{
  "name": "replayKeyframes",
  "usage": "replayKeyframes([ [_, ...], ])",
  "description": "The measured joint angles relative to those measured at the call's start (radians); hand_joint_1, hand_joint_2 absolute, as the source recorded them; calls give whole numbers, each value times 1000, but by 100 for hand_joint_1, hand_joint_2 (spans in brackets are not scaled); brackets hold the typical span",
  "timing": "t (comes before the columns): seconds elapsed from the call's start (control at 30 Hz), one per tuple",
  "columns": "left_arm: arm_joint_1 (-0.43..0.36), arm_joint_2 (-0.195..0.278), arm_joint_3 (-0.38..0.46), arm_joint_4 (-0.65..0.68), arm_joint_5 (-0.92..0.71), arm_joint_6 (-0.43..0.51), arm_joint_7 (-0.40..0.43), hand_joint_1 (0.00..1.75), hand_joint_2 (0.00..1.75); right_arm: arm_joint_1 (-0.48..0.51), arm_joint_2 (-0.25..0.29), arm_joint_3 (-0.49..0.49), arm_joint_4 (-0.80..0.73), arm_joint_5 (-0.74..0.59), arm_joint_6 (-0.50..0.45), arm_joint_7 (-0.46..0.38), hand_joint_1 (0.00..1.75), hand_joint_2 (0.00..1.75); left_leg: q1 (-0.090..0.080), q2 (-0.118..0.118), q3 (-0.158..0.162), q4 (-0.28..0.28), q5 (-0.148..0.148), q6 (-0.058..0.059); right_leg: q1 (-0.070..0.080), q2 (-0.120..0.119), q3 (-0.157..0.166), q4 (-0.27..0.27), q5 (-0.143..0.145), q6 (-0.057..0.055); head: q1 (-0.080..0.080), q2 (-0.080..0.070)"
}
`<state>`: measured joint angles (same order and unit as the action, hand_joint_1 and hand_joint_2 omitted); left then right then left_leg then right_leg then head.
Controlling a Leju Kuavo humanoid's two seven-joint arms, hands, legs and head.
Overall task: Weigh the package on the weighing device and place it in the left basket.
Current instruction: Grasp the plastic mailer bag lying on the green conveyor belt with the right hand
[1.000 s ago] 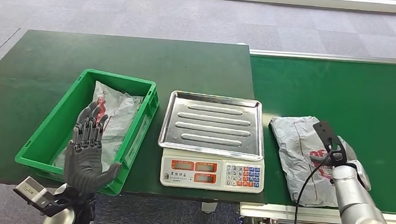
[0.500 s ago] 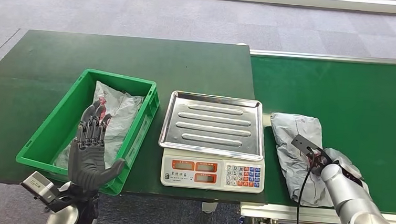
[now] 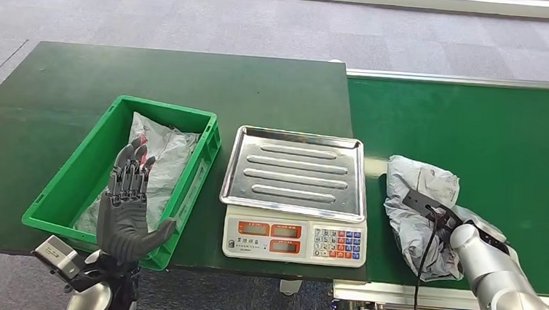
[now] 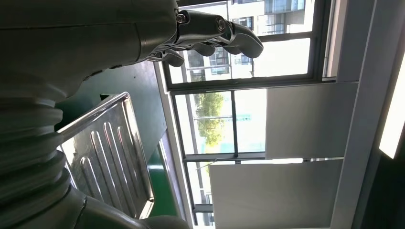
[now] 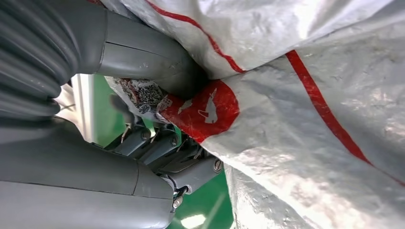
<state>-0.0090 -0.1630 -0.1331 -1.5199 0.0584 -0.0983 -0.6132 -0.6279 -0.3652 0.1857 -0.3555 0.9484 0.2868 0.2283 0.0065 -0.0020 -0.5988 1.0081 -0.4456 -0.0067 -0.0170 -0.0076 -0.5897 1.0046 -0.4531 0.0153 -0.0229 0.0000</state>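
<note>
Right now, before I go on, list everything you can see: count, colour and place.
package: one, grey with red print, on the conveyor belt right of the scale, crumpled in the right hand's grip
second package: one, grey with red print, inside the basket
basket: one, green, on the table left of the scale
scale: one, steel tray bare, white base with keypad, table centre
table: one, dark green
conveyor belt: one, bright green, right of the table
left hand: dark fingers spread, raised over the basket's near end, holding nothing
right hand: fingers closed on the package

scale (image 3: 293, 238) readouts too small to read
</note>
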Motion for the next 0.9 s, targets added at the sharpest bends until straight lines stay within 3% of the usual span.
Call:
replayKeyframes([
  [0.13, 1, 0, 0, -2, -3, 6, 2, 0, 175, -8, -4, 3, 1, 10, -16, -17, 175, 175, 0, 0, 0, 0, 0, 0, 0, 0, 0, 0, 0, 0, 0, 0],
  [0.23, 11, 0, 0, -16, -4, 14, 5, 0, 175, -23, -4, 3, -2, 17, -105, -16, 175, 175, 0, 0, -1, 0, 0, 0, 0, 0, 0, 0, 0, 0, 0, 0],
  [0.3, 26, 0, 2, -38, -4, 19, 9, 0, 175, -35, -3, -1, -16, 7, -241, -24, 175, 175, 0, 0, -2, 0, 0, 0, 0, 0, 0, 0, 0, 0, 0, 0],
  [0.4, 58, 0, 8, -80, -4, 26, 16, 0, 175, -33, 7, -35, -100, -42, -527, -87, 175, 175, 0, -1, -1, 0, 0, 0, 0, -1, 0, 0, 0, 0, 0, 0],
  [0.53, 90, 0, 10, -121, -6, 36, 13, 0, 175, 56, 38, -128, -374, -159, -846, -302, 175, 175, 0, -5, -2, 0, 0, 0, 2, -6, 1, 0, -2, 0, 0, 0],
  [0.63, 93, 0, 10, -125, -7, 47, 3, 0, 175, 136, 88, -206, -587, -260, -966, -547, 175, 175, 0, -6, -2, 0, 0, 0, 2, -6, 1, 0, -3, -1, 0, 0],
  [0.7, 88, 0, 10, -121, -7, 52, -6, 0, 175, 177, 139, -264, -713, -303, -984, -694, 175, 175, 0, -5, -1, -1, -1, -1, 3, -5, 1, 0, -3, -1, 0, 0],
  [0.77, 77, 1, 9, -113, -7, 55, -17, 0, 175, 201, 181, -290, -808, -332, -953, -735, 175, 175, 0, -4, -1, -1, -1, -1, 3, -5, 1, 1, -3, -2, 0, 0],
  [0.83, 60, 4, 8, -102, -7, 51, -26, 0, 175, 195, 206, -265, -855, -343, -824, -657, 175, 175, 0, -2, -4, -2, -1, -2, 3, -3, 1, 1, -2, -3, 0, 0],
  [0.9, 32, 6, 8, -88, -7, 39, -30, 0, 175, 148, 228, -211, -852, -361, -634, -563, 175, 175, 0, 4, -6, -2, -1, -2, 2, 3, 0, 1, -1, -4, 0, 0],
])
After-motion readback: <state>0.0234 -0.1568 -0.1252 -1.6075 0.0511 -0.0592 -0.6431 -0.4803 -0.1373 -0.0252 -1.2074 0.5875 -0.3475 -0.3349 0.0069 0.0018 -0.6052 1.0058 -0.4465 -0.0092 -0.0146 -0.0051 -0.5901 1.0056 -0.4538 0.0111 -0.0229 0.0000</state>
